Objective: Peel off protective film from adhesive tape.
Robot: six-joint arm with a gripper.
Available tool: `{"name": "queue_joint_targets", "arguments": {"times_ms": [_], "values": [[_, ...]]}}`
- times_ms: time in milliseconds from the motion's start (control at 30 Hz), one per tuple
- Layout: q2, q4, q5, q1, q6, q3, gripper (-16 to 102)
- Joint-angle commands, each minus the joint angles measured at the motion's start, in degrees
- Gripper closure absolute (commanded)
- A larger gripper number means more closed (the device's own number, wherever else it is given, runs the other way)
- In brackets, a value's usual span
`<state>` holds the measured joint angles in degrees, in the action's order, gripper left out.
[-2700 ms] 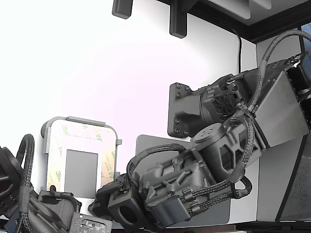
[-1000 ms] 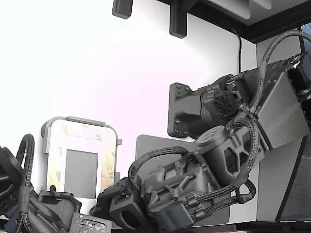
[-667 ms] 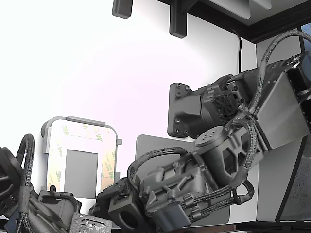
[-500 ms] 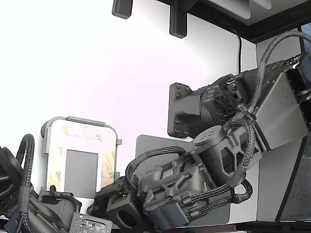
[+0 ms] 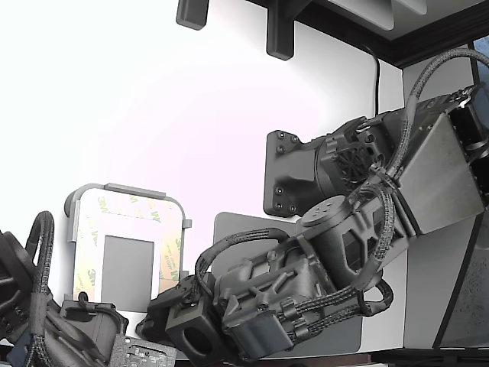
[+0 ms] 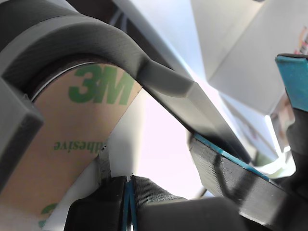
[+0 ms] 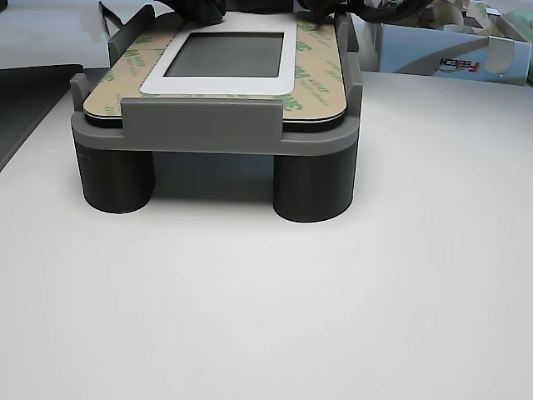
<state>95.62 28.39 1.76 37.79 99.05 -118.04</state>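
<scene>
Pincer [image 5: 157, 325] shifted slightly, one protective film [image 6: 72, 144]

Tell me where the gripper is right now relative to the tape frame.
In the exterior view, the gripper sits at the lower right corner of the adhesive tape frame, close against the grey holder.

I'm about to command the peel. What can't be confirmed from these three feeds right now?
- Gripper jaws: the exterior view hides them behind the arm's own body; the wrist view is too close to show whether they pinch anything.
- Protective film: no lifted edge visible; the wrist view crops it.
- Fixture far edge: the other view's top edge cuts it.
</scene>
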Motion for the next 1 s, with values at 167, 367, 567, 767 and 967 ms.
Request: {"name": "queue_joint_targets", "arguments": {"times_ms": [167,367,567,767,967], "values": [[1.8,0.4,0.1,-0.2,-0.9,1.7,97],[1.9,0.5,0.1,-0.1,-1.3,1.8,97],[2.0,0.7,0.1,0.1,-1.9,1.8,97],[2.3,0.9,0.4,0.4,-2.3,1.8,97],[2.5,1.0,0.5,0.5,-2.5,1.7,97]]}}
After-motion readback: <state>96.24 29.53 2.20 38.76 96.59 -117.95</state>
